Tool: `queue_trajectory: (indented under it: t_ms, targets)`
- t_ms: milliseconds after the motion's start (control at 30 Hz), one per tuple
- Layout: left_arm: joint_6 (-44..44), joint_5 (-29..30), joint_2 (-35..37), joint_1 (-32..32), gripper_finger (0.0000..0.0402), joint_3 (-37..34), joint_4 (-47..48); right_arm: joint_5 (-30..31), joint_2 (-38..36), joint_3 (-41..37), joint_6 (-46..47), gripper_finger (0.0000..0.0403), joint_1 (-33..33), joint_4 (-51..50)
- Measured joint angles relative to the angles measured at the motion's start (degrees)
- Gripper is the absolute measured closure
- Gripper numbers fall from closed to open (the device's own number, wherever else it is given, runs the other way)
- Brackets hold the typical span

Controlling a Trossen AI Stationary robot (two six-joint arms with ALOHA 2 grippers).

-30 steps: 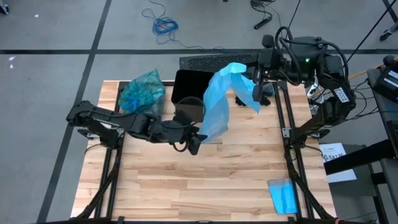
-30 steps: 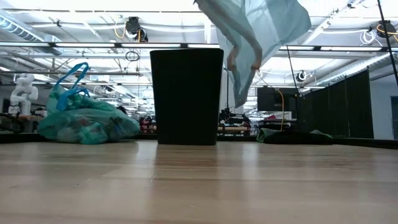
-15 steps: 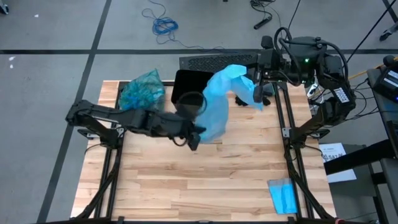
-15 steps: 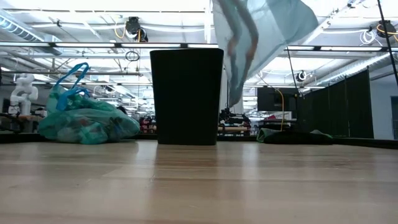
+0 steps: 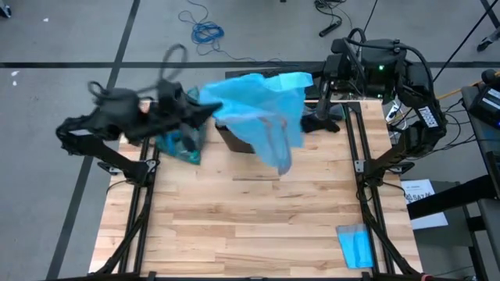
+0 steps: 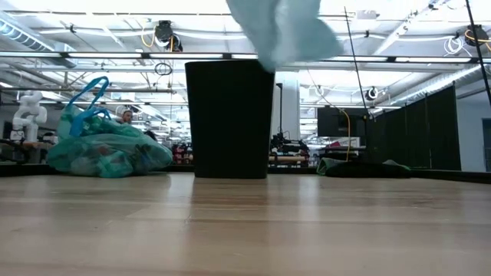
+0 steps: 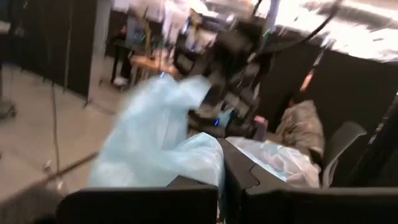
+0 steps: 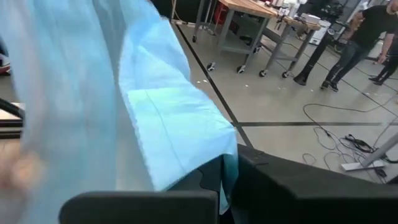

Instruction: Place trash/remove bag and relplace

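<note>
We see the wooden worktop (image 5: 258,218) carrying a black bin (image 6: 230,119) near the middle of its far edge, and stretched in the air above that bin hangs the sky-blue replacement bag (image 5: 254,105), its lower fold drooping toward the worktop's centre. In the low view only the bag's bottom end shows, just over the bin's rim. Our left gripper (image 5: 205,109) is raised near the far left corner, fingers pinched together on one edge of the sky-blue bag; in the left wrist view the plastic runs out from between its dark fingers (image 7: 186,199). Our right gripper (image 5: 319,87) sits at the far edge, right of the bin, likewise clamped on the bag's other edge, the film caught between its fingers (image 8: 205,190). The tied-off dark teal bag (image 6: 103,149) rests on the worktop at the far left corner, partly under the left arm. A small blue folded plastic bag lies near the front right corner.
</note>
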State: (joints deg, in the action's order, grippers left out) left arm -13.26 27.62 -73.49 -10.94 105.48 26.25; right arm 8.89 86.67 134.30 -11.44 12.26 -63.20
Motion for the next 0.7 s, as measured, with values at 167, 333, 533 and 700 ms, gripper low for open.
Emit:
queue_trajectory:
  t_ms: [167, 333, 533, 700]
  targets:
    - [4.9, -1.1, 1.9, 0.0, 0.0401, 3.1, -0.3, -0.1, 0.0, 0.0, -1.0, 0.0401, 1.3, 0.4]
    - [8.6, -1.1, 3.9, 0.0, 0.0401, 4.1, 0.2, -6.9, 0.0, 0.0, -7.4, 0.0357, 1.3, 0.3]
    - [13.4, -0.4, 6.7, 0.0, 0.0401, 6.2, -0.2, -9.3, 0.2, 0.0, -7.6, 0.0257, 1.3, 0.2]
    - [15.6, -0.1, 7.7, 0.0, 0.0401, 6.9, -0.3, -11.2, 1.4, -1.6, -2.1, 0.0192, 1.3, -1.3]
